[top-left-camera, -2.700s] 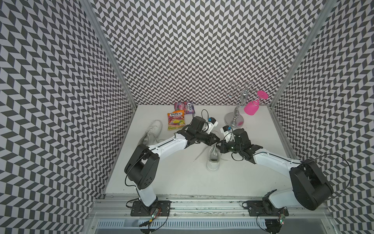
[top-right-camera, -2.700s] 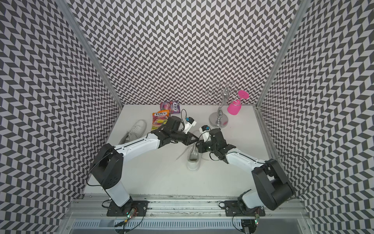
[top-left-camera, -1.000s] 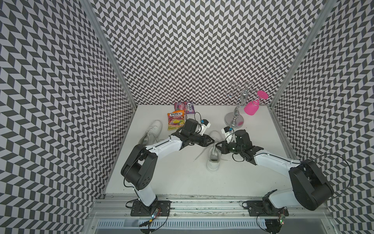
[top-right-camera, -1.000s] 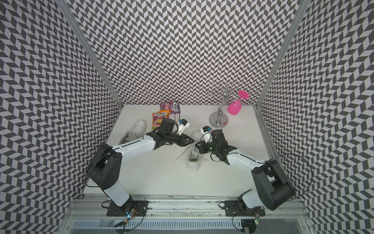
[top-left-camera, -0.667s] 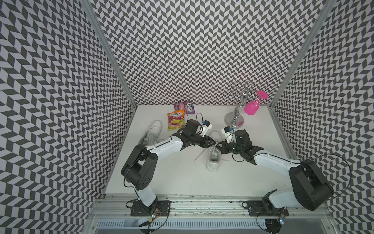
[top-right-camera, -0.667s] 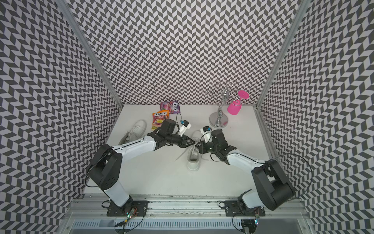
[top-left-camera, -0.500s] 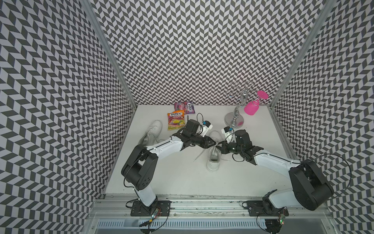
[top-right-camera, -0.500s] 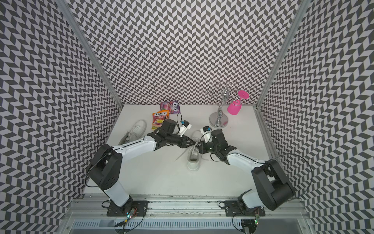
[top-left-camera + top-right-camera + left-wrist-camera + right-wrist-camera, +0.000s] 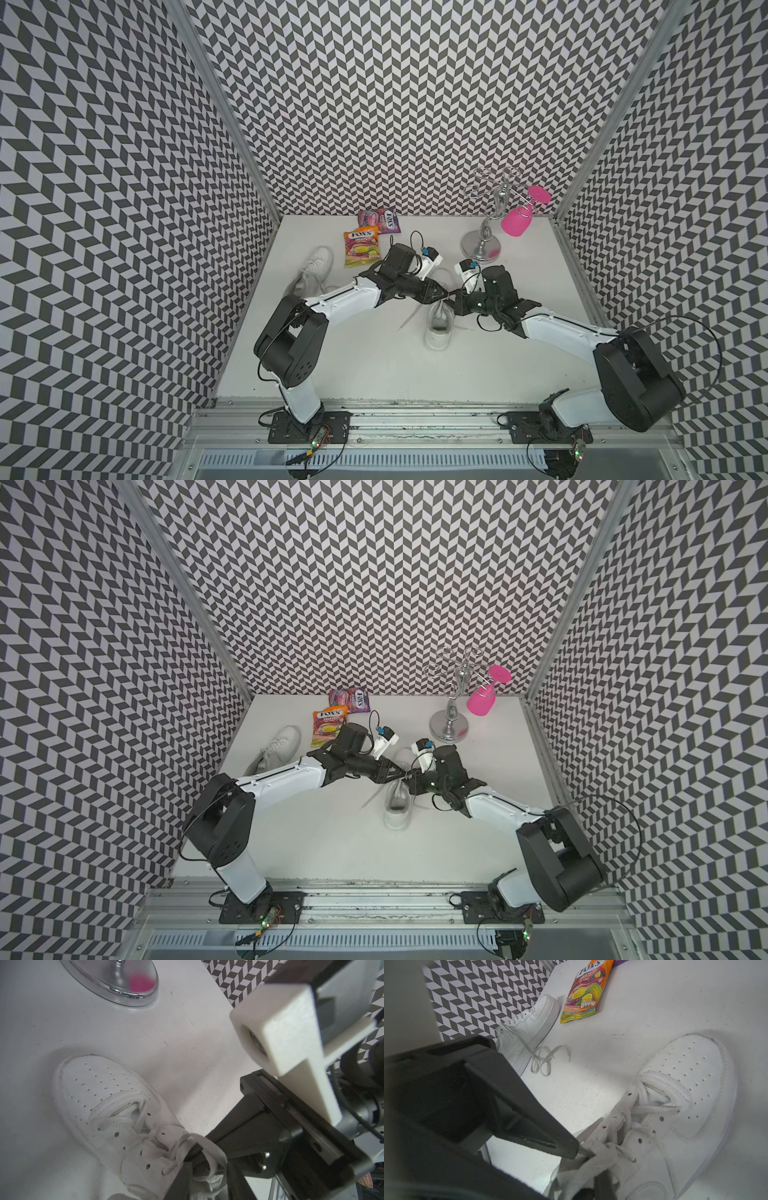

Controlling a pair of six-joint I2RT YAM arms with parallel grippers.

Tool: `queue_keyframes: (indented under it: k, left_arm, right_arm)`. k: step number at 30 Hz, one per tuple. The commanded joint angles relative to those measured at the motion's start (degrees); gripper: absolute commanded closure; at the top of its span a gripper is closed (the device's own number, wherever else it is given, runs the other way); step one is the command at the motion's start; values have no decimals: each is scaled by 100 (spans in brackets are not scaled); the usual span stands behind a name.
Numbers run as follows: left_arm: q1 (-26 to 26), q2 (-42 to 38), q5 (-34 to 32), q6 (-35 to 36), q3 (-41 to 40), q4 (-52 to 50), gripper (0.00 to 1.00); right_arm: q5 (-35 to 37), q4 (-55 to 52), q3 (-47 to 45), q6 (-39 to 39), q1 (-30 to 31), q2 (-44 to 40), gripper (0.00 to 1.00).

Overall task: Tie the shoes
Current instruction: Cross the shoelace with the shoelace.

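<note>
Farthest to the left of the centre shoe (image 9: 438,328), the other shoe (image 9: 316,270) lies by the wall with its laces loose on the tabletop (image 9: 374,374), so that half of the job is untouched. Next, my left tool (image 9: 442,295) has swung back in over the centre shoe's tongue after a short retreat toward the candy bag (image 9: 360,247), and its jaws have opened wider and are now closing. They remain partly open, bracketing a lace loop (image 9: 199,1147) rather than clamping it. I judge I am about to take the loop over, so the knot is not yet formed. The centre shoe itself has not shifted; it sits mid-tabletop with its toe pointing away from my bases. Just right of it, my right tool (image 9: 457,300) has not moved and stays fully closed on a bunch of that lace over the top eyelets. Beyond the shoe's toe, to the right, stands the chrome stand (image 9: 481,249) with the pink glass (image 9: 515,222), well clear. Both top views hide part of the lace behind my two tools. The left wrist view shows the loop draped over the right tool's finger tip, and the right wrist view shows the pinched lace and the far shoe's untied ends.
</note>
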Motion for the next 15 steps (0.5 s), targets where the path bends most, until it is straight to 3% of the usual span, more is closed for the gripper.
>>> queue_keyframes:
  k: [1, 13, 15]
  left_arm:
    - [-41, 119, 12, 119, 203, -94, 72]
    - [-32, 3, 22, 129, 191, -94, 91]
    - [-31, -51, 23, 120, 186, -85, 94]
  right_arm:
    - [14, 56, 156, -96, -11, -106, 100]
    - [184, -115, 192, -198, -17, -187, 100]
    - [301, -227, 198, -256, -16, -258, 94]
